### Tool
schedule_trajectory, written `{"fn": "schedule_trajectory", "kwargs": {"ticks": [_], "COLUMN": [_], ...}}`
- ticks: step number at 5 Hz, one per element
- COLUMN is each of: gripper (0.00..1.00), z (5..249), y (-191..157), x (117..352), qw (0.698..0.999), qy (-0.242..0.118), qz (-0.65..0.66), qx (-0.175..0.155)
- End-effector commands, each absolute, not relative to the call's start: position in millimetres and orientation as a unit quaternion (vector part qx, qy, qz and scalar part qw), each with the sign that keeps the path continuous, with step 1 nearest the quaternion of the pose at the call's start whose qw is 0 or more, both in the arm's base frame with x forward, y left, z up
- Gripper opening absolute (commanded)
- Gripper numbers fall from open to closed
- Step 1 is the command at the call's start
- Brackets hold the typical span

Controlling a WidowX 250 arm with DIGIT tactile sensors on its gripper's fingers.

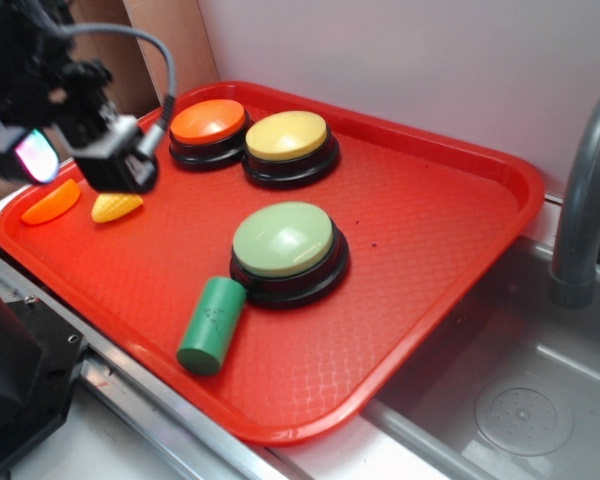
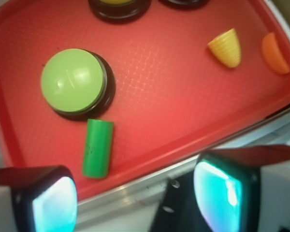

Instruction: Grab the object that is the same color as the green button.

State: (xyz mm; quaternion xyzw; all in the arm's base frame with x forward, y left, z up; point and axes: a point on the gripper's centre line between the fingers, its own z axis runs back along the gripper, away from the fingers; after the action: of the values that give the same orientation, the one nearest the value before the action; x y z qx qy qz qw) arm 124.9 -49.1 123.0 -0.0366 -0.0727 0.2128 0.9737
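Observation:
The object, a dark-green cylinder [image 1: 212, 325], lies on its side on the red tray [image 1: 430, 230], touching or nearly touching the front-left of the green button [image 1: 283, 240]. The wrist view shows the cylinder [image 2: 97, 147] just below the green button [image 2: 73, 80]. My gripper [image 1: 80, 165] hovers over the tray's far-left corner, well away from the cylinder. In the wrist view the gripper [image 2: 137, 198] is open, its two glowing pads [image 2: 53, 205] wide apart with nothing between them, above the tray's front edge.
A yellow button [image 1: 287, 137] and an orange button [image 1: 208, 122] stand at the tray's back. A yellow corn piece [image 1: 116, 207] and an orange wedge [image 1: 51, 203] lie under the gripper. A sink [image 1: 520, 400] and grey faucet [image 1: 585, 200] are to the right.

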Motion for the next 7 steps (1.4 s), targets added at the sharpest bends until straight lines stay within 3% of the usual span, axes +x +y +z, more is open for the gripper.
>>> {"fn": "schedule_trajectory", "kwargs": {"ticks": [1, 3, 5, 6, 7], "gripper": [1.0, 1.0, 1.0, 0.67, 0.0], "z": [70.8, 31.2, 17.9, 12.5, 15.4], "y": [-63.5, -77.1, -89.5, -89.0, -88.1], "x": [145.0, 154.9, 159.0, 159.1, 160.0], "qw": [0.97, 0.968, 0.973, 0.971, 0.97], "qy": [-0.07, -0.071, -0.066, -0.066, -0.074], "qz": [0.229, 0.233, 0.215, 0.221, 0.225], "qx": [-0.037, -0.051, -0.061, -0.056, -0.055]}}
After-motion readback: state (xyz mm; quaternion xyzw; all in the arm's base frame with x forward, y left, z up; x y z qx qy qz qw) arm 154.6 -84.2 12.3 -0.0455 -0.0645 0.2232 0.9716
